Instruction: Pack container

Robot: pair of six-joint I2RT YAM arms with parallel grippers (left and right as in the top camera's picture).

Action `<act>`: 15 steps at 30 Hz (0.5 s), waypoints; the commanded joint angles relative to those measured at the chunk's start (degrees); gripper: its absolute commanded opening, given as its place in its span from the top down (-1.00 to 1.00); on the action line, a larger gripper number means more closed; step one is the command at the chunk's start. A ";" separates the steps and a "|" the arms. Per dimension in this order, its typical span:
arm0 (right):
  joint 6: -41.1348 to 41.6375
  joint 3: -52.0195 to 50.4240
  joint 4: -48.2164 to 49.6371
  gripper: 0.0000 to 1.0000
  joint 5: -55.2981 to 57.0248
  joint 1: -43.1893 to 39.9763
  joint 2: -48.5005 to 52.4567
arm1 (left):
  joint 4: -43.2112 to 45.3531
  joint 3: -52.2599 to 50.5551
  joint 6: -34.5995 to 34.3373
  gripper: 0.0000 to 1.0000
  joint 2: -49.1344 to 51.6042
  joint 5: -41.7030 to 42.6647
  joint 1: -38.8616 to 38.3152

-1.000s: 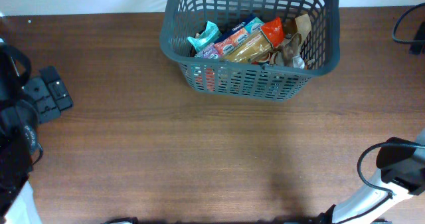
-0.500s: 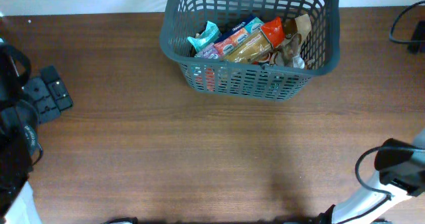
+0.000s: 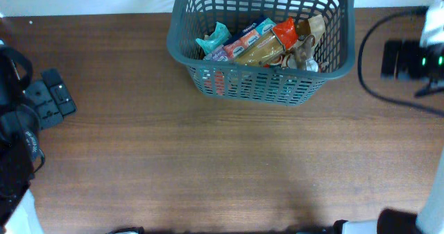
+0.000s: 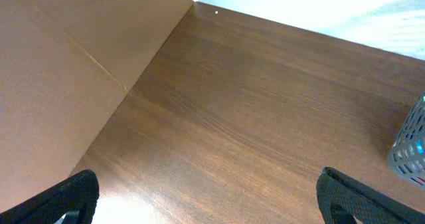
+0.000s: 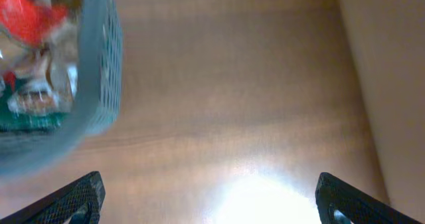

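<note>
**A:** Hands first: what is held?

**B:** Nothing is held. The left hand [image 4: 207, 199] is seen spread wide over bare table [image 4: 232, 117]. The right hand [image 5: 209, 199] is also spread wide, and nothing is gripped between its fingers.

**A:** What is found further out, on the table?

**B:** Only wood is shown across the middle from overhead. No loose packet is seen lying outside the container.

**A:** And the container itself?

**B:** The container [image 3: 258, 85] is set at the far edge of the table, with the packets [image 3: 258, 43] heaped inside it. It is caught, blurred, at the left of the right wrist view, apart from that hand.

**A:** Which step is judged to be in hand?

**B:** Packing is judged to be done or nearly so, since nothing is seen waiting. If more is to be packed, it must first be found outside these views. Otherwise the right hand need only be kept clear of the rim.
</note>
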 commanded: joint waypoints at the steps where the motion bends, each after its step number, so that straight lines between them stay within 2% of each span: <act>1: 0.37 -8.15 -0.39 -0.98 0.52 0.26 -5.81 | -0.04 0.24 -0.48 -0.98 0.09 -0.17 0.24; 8: 0.37 -19.32 -0.83 -0.98 0.52 0.39 -17.79 | -0.04 0.24 -0.48 -0.98 0.09 -0.20 0.24; 15: 0.37 -19.85 -1.05 -0.98 0.57 0.37 -26.03 | -0.04 0.24 -0.48 -0.99 0.09 -0.17 0.24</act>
